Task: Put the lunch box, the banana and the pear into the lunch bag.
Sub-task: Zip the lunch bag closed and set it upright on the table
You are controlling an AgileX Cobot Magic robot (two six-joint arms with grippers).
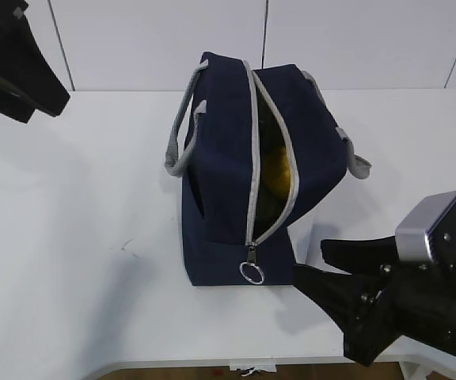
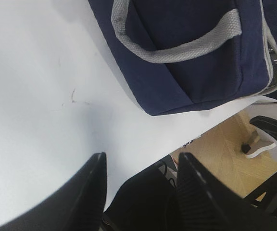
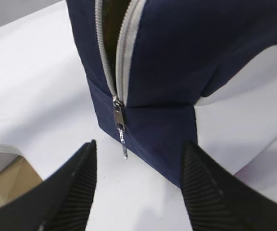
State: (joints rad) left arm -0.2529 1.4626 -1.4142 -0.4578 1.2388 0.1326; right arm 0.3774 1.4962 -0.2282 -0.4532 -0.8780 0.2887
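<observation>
The navy lunch bag [image 1: 236,174] stands mid-table with its grey zipper open along the top. Something yellow [image 1: 275,170] shows inside; I cannot tell whether it is the banana or the pear. The lunch box is out of view. The metal ring pull [image 1: 252,273] hangs at the bag's near end. My right gripper [image 1: 313,267] is open and empty, low over the table just right of that end. In the right wrist view the gripper [image 3: 138,154] faces the bag [image 3: 177,72] and the pull [image 3: 122,132]. My left gripper [image 1: 44,99] is open and empty, raised at the far left, away from the bag [image 2: 201,57].
The bag's grey handles [image 1: 179,134] hang out to both sides. The white table's front edge [image 2: 177,144] is close below the bag, with wooden floor [image 2: 225,154] beyond it. A white wall stands behind the table.
</observation>
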